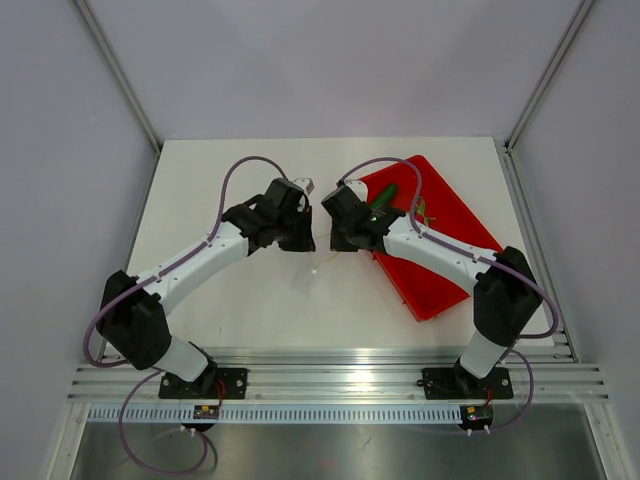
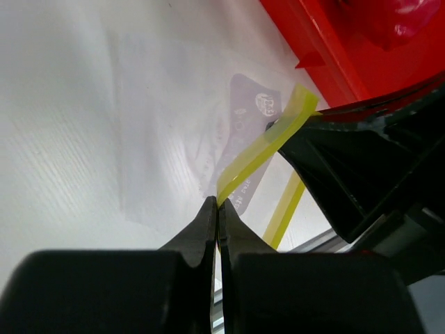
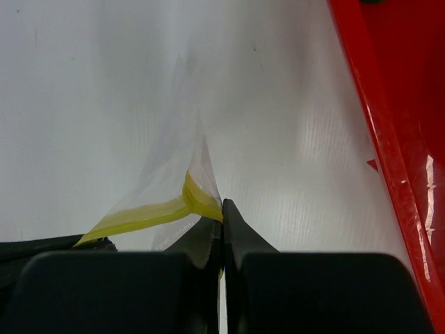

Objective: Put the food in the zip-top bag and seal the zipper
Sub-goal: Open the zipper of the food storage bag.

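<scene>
Zip-top bag, clear and crinkly, is hanging above the white table between the two arms. It is showing a grey-purple printed patch with a small round emblem, and the lettering is coming out too blurred to read. Its yellow-green zipper is running along the edge nearest both wrists and is being held above the table where it is being pinched. The left gripper is clamping its fingers tight on one stretch of that strip. The right gripper is squeezing the strip's folded corner, with the clear film fanning out just beyond its fingertips. The two grippers are sitting close together, facing each other across the bag's mouth. The food, a small dark green cucumber, is resting apart from the bag on the red tray beyond the right arm. A glossy pink fruit is lying in the same tray.
</scene>
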Controlling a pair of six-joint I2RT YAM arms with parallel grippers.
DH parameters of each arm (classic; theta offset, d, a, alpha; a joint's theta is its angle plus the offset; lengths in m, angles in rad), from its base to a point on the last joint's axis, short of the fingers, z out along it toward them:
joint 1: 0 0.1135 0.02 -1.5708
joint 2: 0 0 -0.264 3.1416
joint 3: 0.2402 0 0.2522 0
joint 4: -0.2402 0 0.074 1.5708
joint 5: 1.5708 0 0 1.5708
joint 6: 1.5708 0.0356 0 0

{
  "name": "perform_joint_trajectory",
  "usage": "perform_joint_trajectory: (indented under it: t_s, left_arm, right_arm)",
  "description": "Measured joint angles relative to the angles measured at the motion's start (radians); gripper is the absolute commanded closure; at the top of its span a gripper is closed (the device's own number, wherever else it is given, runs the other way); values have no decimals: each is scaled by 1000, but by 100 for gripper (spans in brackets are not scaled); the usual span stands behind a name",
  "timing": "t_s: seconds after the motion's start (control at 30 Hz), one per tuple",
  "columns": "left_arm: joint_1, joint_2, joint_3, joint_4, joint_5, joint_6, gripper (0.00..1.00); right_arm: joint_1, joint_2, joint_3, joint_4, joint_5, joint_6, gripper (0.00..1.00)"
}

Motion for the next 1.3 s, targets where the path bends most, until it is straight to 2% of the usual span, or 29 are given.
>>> perform_joint_trajectory:
  t_s: [0.23,0.73,0.8,0.9,0.97,1.3]
  left_arm:
    - [0,-47,56,-67,-81,-4,100]
    - [-2,-51,103,-143,-207,32,100]
    - [-2,-51,100,-139,-209,39,100]
    - [-1,-47,77,-125,-205,46,100]
    - [2,-23,73,-127,-204,45,100]
    - [8,86,70,-109,-209,23,100]
  right_arm:
    - [8,48,111,-27,42,-57,100]
    - [22,109,162,-26,51,-76,100]
    - [22,116,162,-22,41,-69,96]
    - [21,126,162,-21,19,-52,74]
    - [16,134,162,-24,10,-40,65]
    - [-9,145,159,-25,-32,0,64]
